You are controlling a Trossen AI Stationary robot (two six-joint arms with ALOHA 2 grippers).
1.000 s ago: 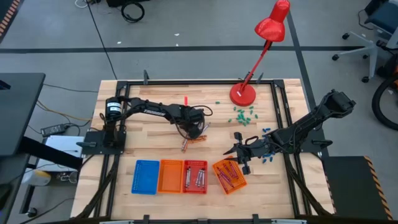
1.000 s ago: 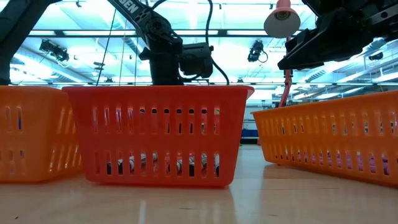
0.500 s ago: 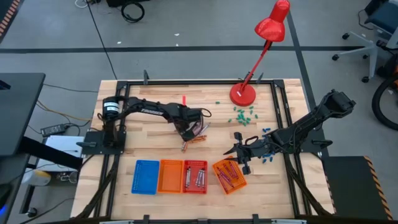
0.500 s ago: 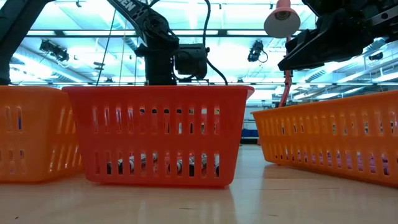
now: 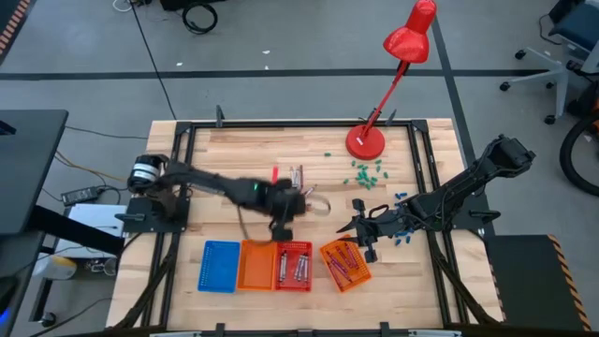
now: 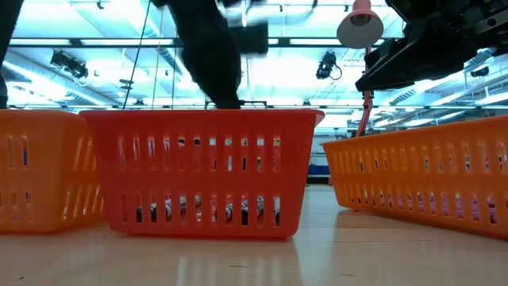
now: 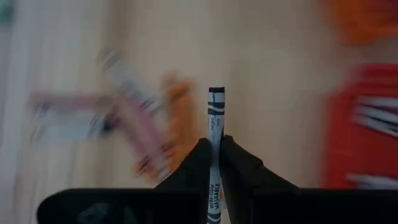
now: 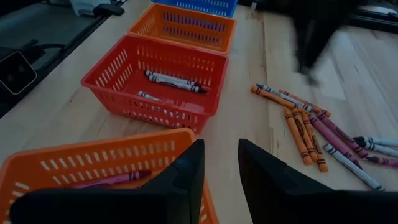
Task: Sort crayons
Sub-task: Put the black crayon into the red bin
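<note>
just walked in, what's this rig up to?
It's sorting crayons into baskets. The left tool is shut on a grey crayon and sits near the red basket, which already holds grey ones. More crayons lie loose on the table. The right tool is open, empty, waiting over the tilted orange basket.

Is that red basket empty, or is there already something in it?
Not empty. The red basket already holds a few grey crayons lying on its bottom, seen in the right wrist view.
</note>
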